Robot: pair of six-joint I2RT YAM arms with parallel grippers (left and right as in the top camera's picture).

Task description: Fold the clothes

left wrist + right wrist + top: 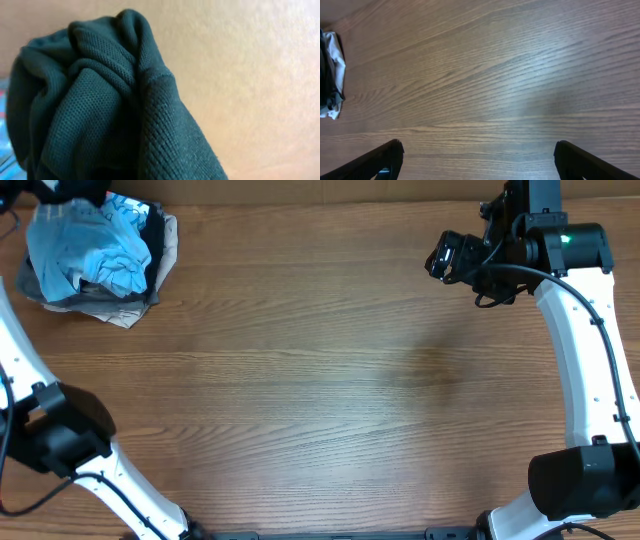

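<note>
Clothes of dark knit are seen bunched right against the left wrist camera, over the far left bench corner. The left pincer is clamped on them. Beside them a light blue shirt is heaped on grey garments. The right pincer is held wide apart above the wood-grain bench.

No readable text, labels or numbers.

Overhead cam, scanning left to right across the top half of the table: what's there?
Garment pile, light blue shirt on top → bare table → right gripper, open → right arm.
</note>
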